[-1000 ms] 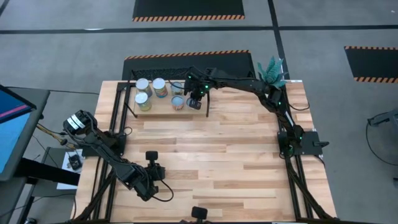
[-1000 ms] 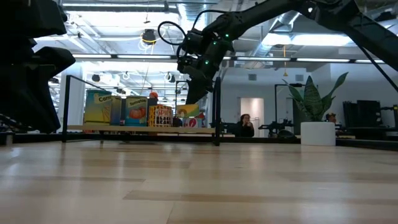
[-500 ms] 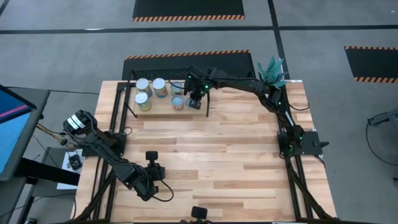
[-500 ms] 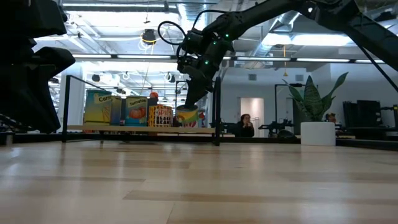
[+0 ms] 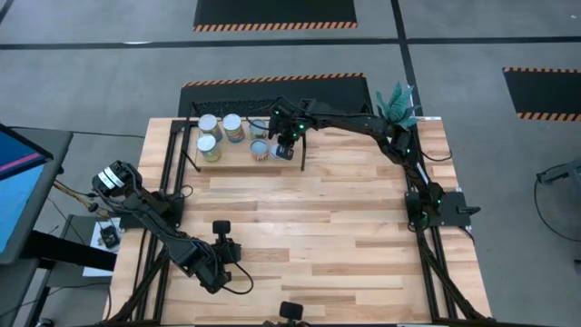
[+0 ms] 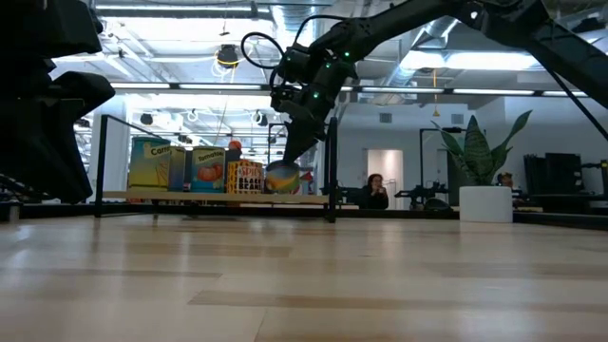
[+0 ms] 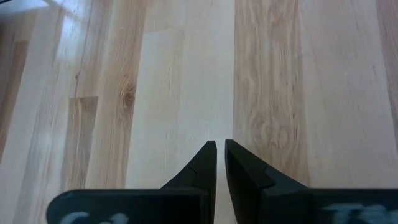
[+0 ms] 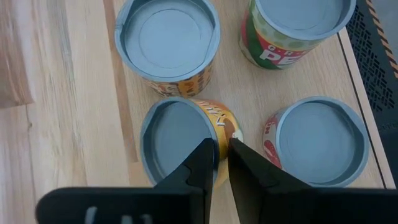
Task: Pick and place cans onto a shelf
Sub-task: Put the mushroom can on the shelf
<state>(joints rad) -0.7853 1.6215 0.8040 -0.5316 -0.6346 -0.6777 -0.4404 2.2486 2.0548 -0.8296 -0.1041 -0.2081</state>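
Checked against the shelf [image 5: 238,158] throughout.

Found right gripper [image 8: 221,144] over the shelf's right end, near the black corner post, reaching in from the arm's base well to the shelf's right. Could not tell from either close or level view whether clamped or let go; recorded as undetermined.

Found the can in question [image 8: 177,140] directly beneath that gripper, on the shelf's right end. Appears tilted, not upright: yellow label side exposed on one flank and silver top canted. Judged long axis leaning off vertical. In the low view, same can [image 6: 283,178] looks askew at the shelf board, beside the upright row.

Noted a neighbouring can [image 8: 317,140] just beside it and four more standing farther in on the shelf, all upright.

Found left gripper [image 7: 221,144] well off the shelf, toward the table's near-left part, drawn together to a slit with nothing between, over bare planks.

Judged right arm plainly the nearer. Judged next move dependent on that lean: straight lift risks toppling the can into its neighbour.
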